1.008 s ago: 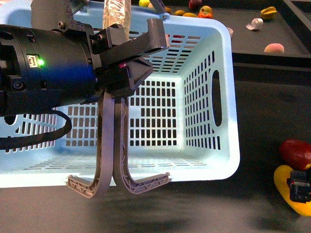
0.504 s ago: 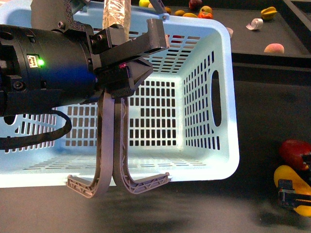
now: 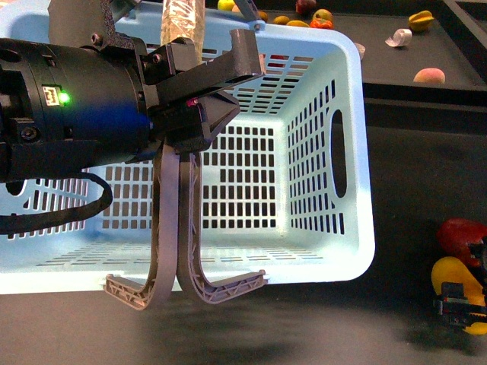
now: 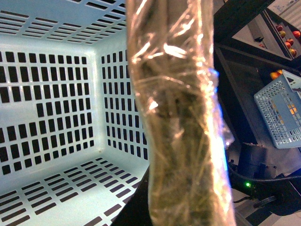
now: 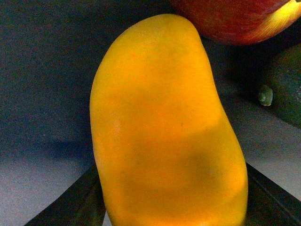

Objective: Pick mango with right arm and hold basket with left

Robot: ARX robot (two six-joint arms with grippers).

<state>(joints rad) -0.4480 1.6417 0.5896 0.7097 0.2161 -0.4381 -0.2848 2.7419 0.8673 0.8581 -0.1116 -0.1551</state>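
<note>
The left claw (image 3: pixel 232 87) is closed on the raised grey handles (image 3: pixel 179 228) of the aqua basket (image 3: pixel 327 251), which sits on the dark tabletop (image 3: pixel 411 167). Well to the basket's right, the mango (image 5: pixel 164 127) lies on the tabletop just beside a red fruit (image 3: pixel 460 232). The right claw (image 3: pixel 461 300) straddles it with fingers (image 5: pixel 70 207) at either flank, but I cannot tell whether they are pressing on it.

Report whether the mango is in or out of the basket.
Out: the mango lies on the dark surface, right of the basket.
</note>
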